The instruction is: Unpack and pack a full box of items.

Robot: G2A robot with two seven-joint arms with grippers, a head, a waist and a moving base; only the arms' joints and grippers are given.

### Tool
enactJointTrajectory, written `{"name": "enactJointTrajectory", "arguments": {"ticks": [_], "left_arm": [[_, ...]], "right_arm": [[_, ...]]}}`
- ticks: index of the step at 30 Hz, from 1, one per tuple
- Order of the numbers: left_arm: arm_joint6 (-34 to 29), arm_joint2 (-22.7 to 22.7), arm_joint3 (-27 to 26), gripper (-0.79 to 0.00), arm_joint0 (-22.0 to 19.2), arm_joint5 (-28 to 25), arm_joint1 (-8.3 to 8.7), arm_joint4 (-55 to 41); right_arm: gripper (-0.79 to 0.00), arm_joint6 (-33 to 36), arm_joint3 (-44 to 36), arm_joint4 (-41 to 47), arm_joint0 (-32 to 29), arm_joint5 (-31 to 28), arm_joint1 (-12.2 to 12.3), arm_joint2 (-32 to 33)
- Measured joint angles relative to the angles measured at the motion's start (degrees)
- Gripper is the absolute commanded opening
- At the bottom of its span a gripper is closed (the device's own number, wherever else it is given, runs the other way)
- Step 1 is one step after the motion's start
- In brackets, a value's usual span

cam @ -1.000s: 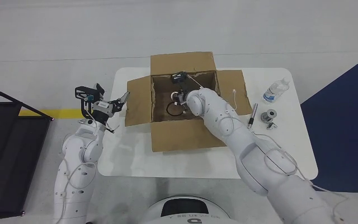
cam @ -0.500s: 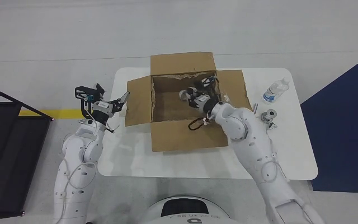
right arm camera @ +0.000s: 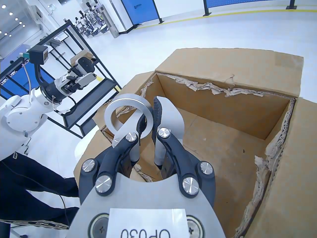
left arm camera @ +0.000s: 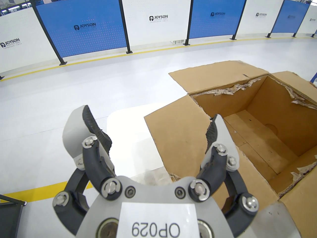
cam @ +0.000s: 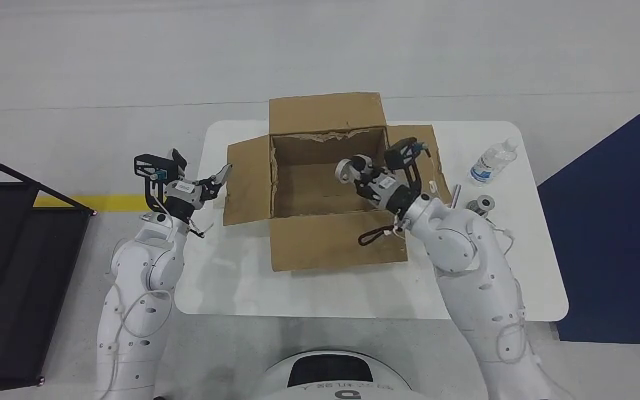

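Observation:
An open cardboard box (cam: 325, 113) stands on the white table (cam: 240, 290); its inside (right arm camera: 223, 139) looks bare. My right gripper (cam: 350, 172) hangs over the box's right half, shut on a flat silver metal ring (right arm camera: 128, 117) held upright between its fingers (right arm camera: 156, 107). My left gripper (cam: 215, 181) is open and holds nothing, raised just off the box's left flap (left arm camera: 178, 144); its fingers (left arm camera: 215, 130) are spread wide.
On the table right of the box lie a clear bottle (cam: 493, 162), small metal parts (cam: 483, 208) and a slim silver tool (cam: 455, 203). A black rack (cam: 30, 260) stands on the floor at the far left. The box's four flaps are folded out.
My right arm has lifted out of the box and drawn back to the right, carrying the ring. The left arm has stayed where it was.

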Motion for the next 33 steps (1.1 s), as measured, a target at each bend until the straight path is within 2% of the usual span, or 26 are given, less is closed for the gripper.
{"name": "enactJointTrajectory", "arguments": {"ticks": [2, 5, 8, 13, 16, 19, 22, 30, 33], "left_arm": [[0.0, 0.0, 0.0, 0.0, 0.0, 0.0, 0.0, 0.0], [0.0, 0.0, 0.0, 0.0, 0.0, 0.0, 0.0, 0.0], [0.0, 0.0, 0.0, 0.0, 0.0, 0.0, 0.0, 0.0], [0.0, 0.0, 0.0, 0.0, 0.0, 0.0, 0.0, 0.0], [0.0, 0.0, 0.0, 0.0, 0.0, 0.0, 0.0, 0.0], [0.0, 0.0, 0.0, 0.0, 0.0, 0.0, 0.0, 0.0], [0.0, 0.0, 0.0, 0.0, 0.0, 0.0, 0.0, 0.0], [0.0, 0.0, 0.0, 0.0, 0.0, 0.0, 0.0, 0.0], [0.0, 0.0, 0.0, 0.0, 0.0, 0.0, 0.0, 0.0]], "right_arm": [[-0.785, -0.6, 0.6, 2.6, -0.3, 0.5, 0.1, 0.7], [-0.785, 0.6, 1.1, 8.7, -1.6, -3.6, 0.9, 5.5], [-0.785, 0.7, 1.4, 14.4, -5.2, -9.5, 2.0, 12.8], [-0.785, 4.9, 7.4, 30.5, -10.9, -23.9, 4.3, 26.0], [-0.785, 8.4, 11.7, 35.6, -12.2, -27.7, 5.5, 31.0], [-0.785, 10.1, 15.5, 39.3, -12.2, -27.5, 6.2, 32.7], [-0.785, 10.8, 17.1, 41.3, -11.5, -24.1, 6.5, 32.7], [-0.785, 10.7, 17.0, 41.2, -11.5, -24.8, 6.5, 32.7], [-0.785, 11.0, 13.5, 36.7, -12.3, -24.4, 6.5, 31.0]]}}
